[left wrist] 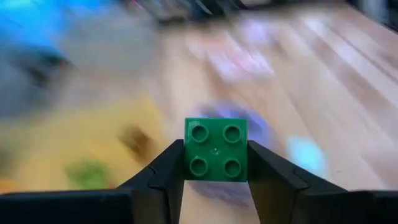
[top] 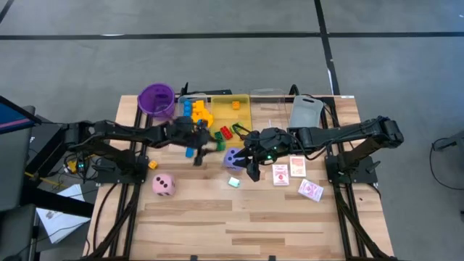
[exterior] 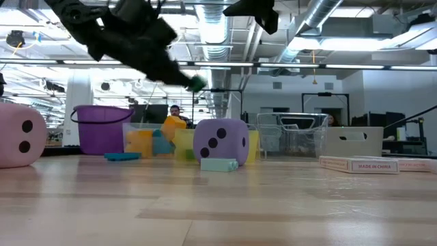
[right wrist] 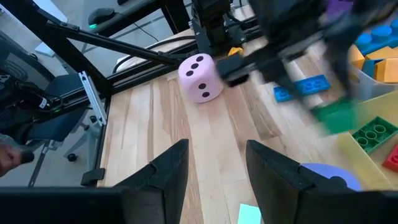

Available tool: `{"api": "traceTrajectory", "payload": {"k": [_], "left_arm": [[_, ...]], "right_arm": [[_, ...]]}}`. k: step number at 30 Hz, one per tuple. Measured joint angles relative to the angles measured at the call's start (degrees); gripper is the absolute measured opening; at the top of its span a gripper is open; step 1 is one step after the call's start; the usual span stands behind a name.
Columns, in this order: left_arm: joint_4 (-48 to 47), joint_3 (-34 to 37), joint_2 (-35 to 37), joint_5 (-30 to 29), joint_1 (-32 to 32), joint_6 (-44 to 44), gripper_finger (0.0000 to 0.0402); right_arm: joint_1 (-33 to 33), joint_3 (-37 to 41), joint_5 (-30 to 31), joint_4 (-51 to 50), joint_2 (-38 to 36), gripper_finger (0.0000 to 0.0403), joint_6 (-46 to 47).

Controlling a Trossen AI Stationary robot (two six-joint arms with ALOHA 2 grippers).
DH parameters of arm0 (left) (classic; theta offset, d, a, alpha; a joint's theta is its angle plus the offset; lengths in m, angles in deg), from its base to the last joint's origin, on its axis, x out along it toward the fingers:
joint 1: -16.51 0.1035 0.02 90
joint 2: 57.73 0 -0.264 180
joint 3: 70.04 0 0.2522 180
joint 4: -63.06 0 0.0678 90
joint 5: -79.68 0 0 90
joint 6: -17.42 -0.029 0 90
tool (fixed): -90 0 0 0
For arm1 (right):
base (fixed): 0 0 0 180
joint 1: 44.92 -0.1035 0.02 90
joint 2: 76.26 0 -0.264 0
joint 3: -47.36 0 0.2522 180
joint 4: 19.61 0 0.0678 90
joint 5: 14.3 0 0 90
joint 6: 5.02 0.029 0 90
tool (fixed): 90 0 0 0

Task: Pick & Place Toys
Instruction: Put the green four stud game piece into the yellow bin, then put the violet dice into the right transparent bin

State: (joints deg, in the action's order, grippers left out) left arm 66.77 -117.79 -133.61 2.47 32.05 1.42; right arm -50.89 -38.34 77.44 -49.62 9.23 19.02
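Observation:
My left gripper [top: 209, 142] hangs over the table's middle, just in front of the yellow tray [top: 239, 116]. It is shut on a small green four-stud block [left wrist: 216, 149]. To the right, my right gripper [right wrist: 216, 165] stands open above the wood with nothing between its fingers. The purple die [top: 233, 158] rests on the table close beside it. The pink die [top: 164, 185] lies nearer the front left. A blue block [top: 190, 152] lies flat under the left arm. A pale teal block [top: 234, 182] sits in front of the purple die. My left gripper pinches the green block by two opposite sides [left wrist: 188, 158], one finger on each. The studded top faces back toward the wrist. The fingers slant down toward the table's right. In the low view the block [exterior: 196, 83] is well clear of the table.
The purple cup [top: 156, 100] stands at the back left. Beside it are the yellow tray with several blocks, a clear tray [top: 270, 109] and a grey tray [top: 306, 110]. Three red-patterned cards [top: 280, 174] lie at the right. A small orange block [top: 153, 165] lies at the left. Bare wood fills the front.

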Motion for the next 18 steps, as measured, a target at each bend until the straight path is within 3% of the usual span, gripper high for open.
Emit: {"api": "traceTrajectory", "payload": {"k": [3, 5, 12, 18], "left_arm": [[9.6, 0.0, -0.3, -10.3, 0.3, 0.3, 0.0133], [13.9, -0.3, -1.9, -14.0, 1.6, 0.6, 0.0136], [10.5, -6.8, -10.2, -13.3, 6.1, 5.8, 0.0187], [10.4, -9.3, -10.0, -13.3, 7.1, 11.7, 0.0256]], "right_arm": [[0.0, 0.0, 0.8, 0.0, 0.0, 0.0154, -0.1], [0.0, 0.0, 1.7, 0.0, 0.0, 0.0154, -0.5], [0.1, 0.0, 2.4, 0.0, 0.0, 0.0154, -0.6], [-0.1, 0.0, 2.4, 0.0, 0.0, 0.0154, -0.6]]}}
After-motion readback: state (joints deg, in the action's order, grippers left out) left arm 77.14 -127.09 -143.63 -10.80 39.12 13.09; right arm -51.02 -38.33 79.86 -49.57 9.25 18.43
